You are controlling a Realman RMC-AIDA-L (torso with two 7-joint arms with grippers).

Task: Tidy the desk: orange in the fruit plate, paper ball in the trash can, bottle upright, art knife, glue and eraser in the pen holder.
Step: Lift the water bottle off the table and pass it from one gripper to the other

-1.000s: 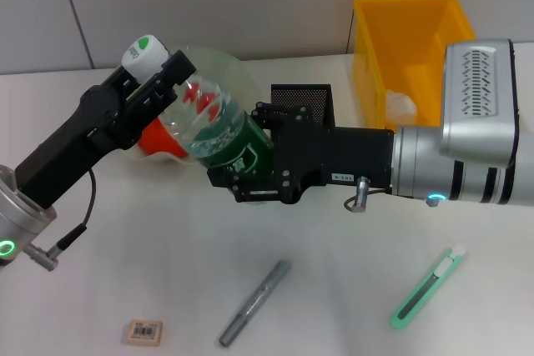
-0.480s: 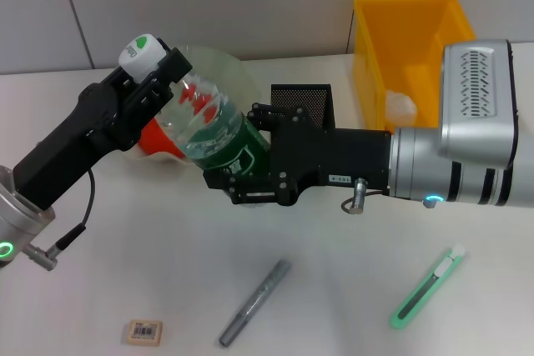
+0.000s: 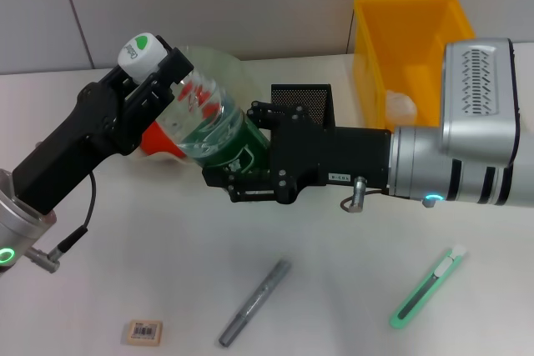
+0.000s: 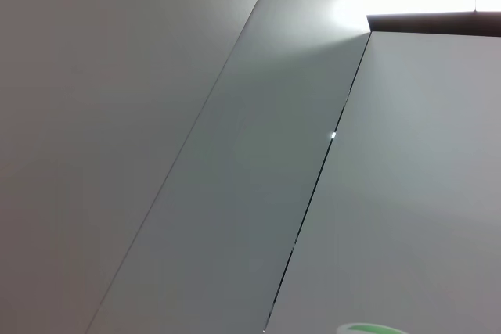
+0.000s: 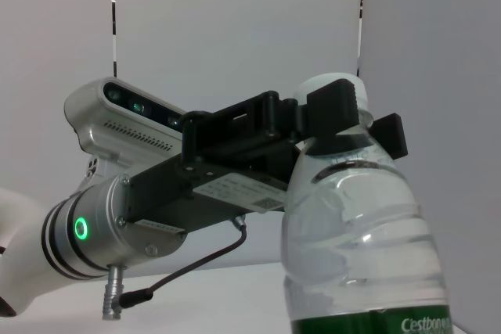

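The clear plastic water bottle with a green label and white cap (image 3: 204,118) hangs tilted above the white bench (image 3: 334,273), cap toward the robot's left. The left end effector (image 3: 154,68) is clamped on its neck just below the cap; the right end effector (image 3: 250,164) is closed around its labelled lower body.

Behind the bottle stands the pale green translucent glass bowl with a wavy rim (image 3: 219,68), with the red-orange lumpy ball (image 3: 157,139) showing at its near side. The tall square black mesh cup (image 3: 304,99) shows no contents from here. The bright yellow rectangular plastic bin (image 3: 400,47) holds a white crumpled paper ball (image 3: 399,106).

On the near bench lie the small tan block with a barcode label (image 3: 143,332), the thin grey pen-shaped stick (image 3: 254,303) and the slim mint-green utility knife (image 3: 427,287), well apart from one another.
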